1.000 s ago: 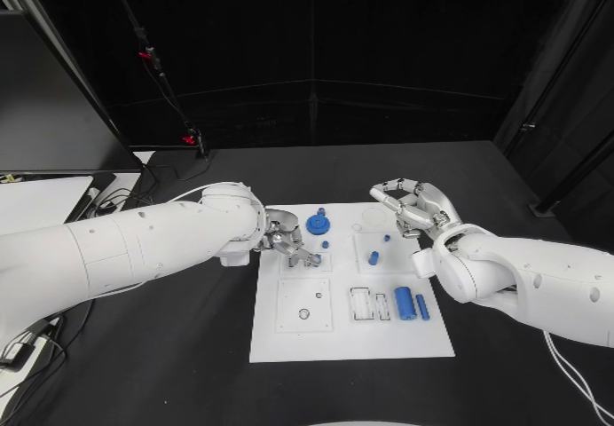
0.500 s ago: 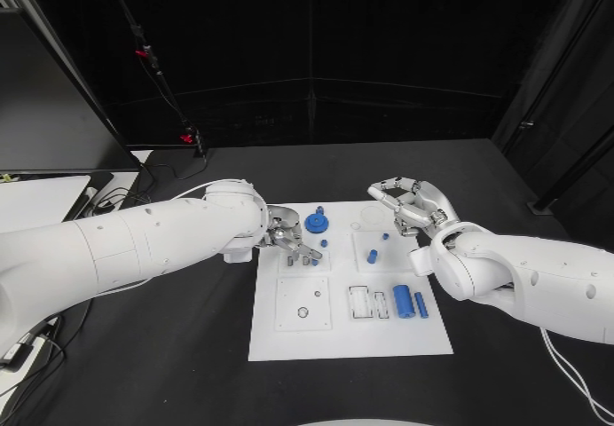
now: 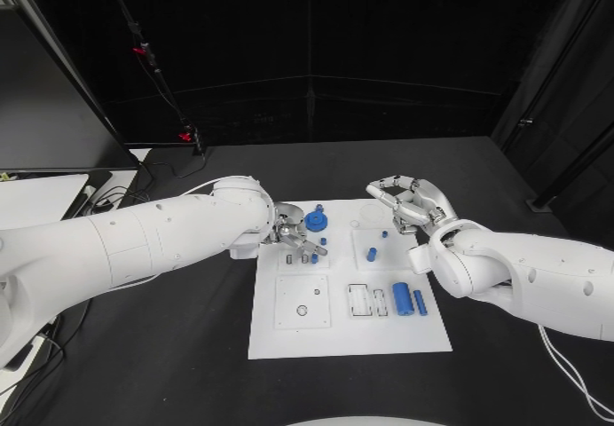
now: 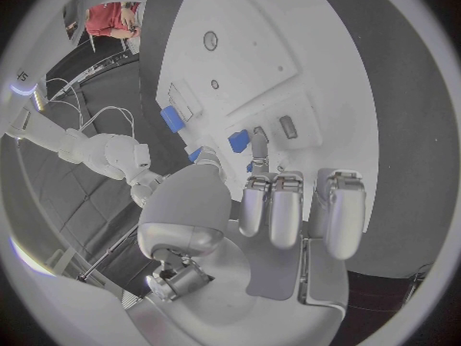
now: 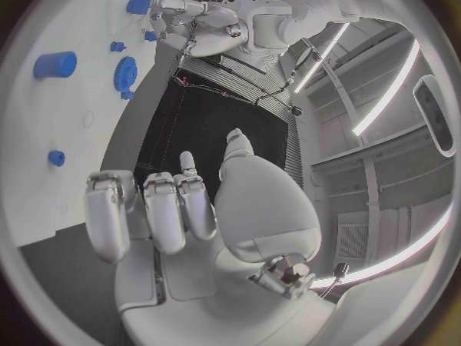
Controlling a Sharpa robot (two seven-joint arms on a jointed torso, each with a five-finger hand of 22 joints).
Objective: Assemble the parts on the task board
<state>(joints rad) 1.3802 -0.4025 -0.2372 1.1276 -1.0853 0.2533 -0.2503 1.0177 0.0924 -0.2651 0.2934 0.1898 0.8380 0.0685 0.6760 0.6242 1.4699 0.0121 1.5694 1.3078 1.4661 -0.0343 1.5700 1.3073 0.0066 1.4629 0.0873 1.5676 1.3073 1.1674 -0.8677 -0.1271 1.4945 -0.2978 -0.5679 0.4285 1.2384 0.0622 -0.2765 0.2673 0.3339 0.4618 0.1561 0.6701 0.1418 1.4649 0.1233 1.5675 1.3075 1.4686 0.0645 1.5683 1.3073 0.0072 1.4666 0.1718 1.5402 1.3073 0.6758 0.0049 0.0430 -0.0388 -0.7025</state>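
While our left hand hovers over the board, fingers loosely curled, grasping nothing, blue parts lie beyond its fingertips. Right hand: released, empty, at board's far edge. No legible writing.

The left hand hangs over the white task board, its fingers held close side by side and pointing down at the board with nothing visibly gripped. Just past the fingertips sit small blue parts: one block beside a dark slot, and another blue piece nearer the board's edge. Farther along the board are a ring-shaped recess and a smaller hole, with the black desk alongside.
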